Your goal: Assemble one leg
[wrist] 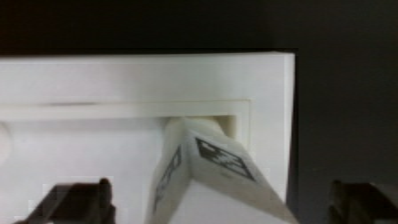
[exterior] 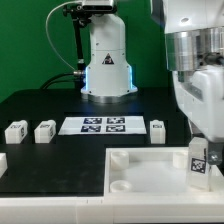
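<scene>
The leg (exterior: 198, 162), a small white post with a black-and-white tag, stands at the near corner of the white tray (exterior: 140, 162) on the exterior view's right. In the wrist view the leg (wrist: 217, 165) sits tilted in the tray's corner socket. My gripper (exterior: 199, 140) hangs right above it. Its two dark fingers (wrist: 80, 200) stand either side of the leg with a gap on each side, so my gripper (wrist: 222, 205) is open and not clamping it.
Two more legs (exterior: 15, 130) (exterior: 45, 130) lie on the black table at the exterior view's left, and one (exterior: 158, 128) lies right of the marker board (exterior: 103, 125). The arm's base (exterior: 108, 65) stands behind.
</scene>
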Robot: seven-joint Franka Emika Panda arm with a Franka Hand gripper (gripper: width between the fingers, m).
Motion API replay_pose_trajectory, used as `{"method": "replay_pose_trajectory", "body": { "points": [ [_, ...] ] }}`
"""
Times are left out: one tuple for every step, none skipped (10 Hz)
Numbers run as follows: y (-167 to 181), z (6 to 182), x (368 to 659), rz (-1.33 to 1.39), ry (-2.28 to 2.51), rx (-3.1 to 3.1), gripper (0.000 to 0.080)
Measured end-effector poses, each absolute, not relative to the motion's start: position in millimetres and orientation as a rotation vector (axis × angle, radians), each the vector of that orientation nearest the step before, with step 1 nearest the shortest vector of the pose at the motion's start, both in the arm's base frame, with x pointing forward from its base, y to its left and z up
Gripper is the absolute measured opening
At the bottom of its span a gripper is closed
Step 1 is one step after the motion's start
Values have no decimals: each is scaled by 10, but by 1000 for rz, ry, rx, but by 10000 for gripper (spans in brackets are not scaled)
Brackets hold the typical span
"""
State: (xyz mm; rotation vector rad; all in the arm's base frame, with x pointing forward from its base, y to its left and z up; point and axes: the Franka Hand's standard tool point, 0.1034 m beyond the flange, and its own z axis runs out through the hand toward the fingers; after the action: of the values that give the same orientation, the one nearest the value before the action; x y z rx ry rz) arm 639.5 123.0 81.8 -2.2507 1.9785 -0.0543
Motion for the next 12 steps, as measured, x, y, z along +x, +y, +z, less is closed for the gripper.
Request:
{"method": "replay_pose_trajectory", "body": {
  "points": [
    [1228,816,6395,-66,1859,-2353,628],
    [1225,815,6395,-79,1713,-2465,645],
    [1224,814,6397,-89,1583,-2555,649],
    [1225,807,6408,-75,1352,-2723,649],
    [1226,778,6461,-93,1206,-2804,649],
    [1225,770,6457,-95,1140,-2832,649],
    [1228,769,6456,-93,1179,-2815,622],
    [1228,767,6455,-91,1213,-2800,622],
    [1229,767,6454,-89,1246,-2783,447],
    [1210,745,6411,-57,1401,-2716,305],
    [1204,744,6412,-50,1537,-2640,305],
    [1191,742,6415,-48,1642,-2568,300]
  ]
}}
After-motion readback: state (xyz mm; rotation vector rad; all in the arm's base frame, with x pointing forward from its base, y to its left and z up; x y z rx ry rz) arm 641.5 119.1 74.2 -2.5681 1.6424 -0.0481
